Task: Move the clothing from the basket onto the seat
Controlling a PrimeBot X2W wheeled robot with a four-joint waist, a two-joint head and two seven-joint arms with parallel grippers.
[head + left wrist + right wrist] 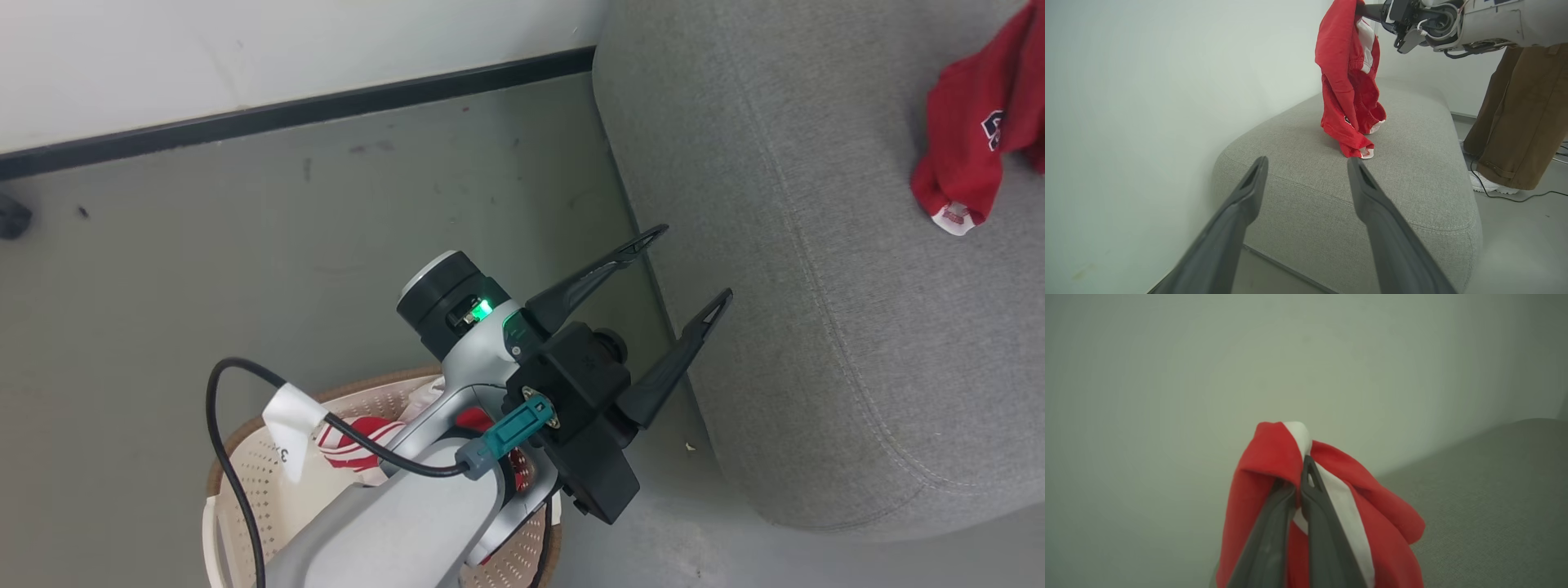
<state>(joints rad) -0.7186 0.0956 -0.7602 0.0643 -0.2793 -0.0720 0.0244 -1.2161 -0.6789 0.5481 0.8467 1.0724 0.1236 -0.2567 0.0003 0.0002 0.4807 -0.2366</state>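
Observation:
My left gripper (693, 263) stands open above the floor, between the basket and the seat (816, 286), fingers pointing at the seat's edge. Below my left arm sits the cream basket (245, 490), holding red and white striped clothing (351, 445). A red garment (1347, 81) with white trim hangs from my right gripper (1372, 11), and its lower end rests on the grey seat (1310, 179). In the right wrist view my right gripper (1296, 473) is shut on the red fabric (1380, 522) at a white stripe. The same garment (971, 139) shows at the head view's top right.
A pale wall with a black baseboard (326, 110) runs behind the grey floor. A person's leg in brown trousers (1515, 122) and a white shoe (1490, 185) stand beside the seat's far side, with a black cable (1515, 199) on the floor there.

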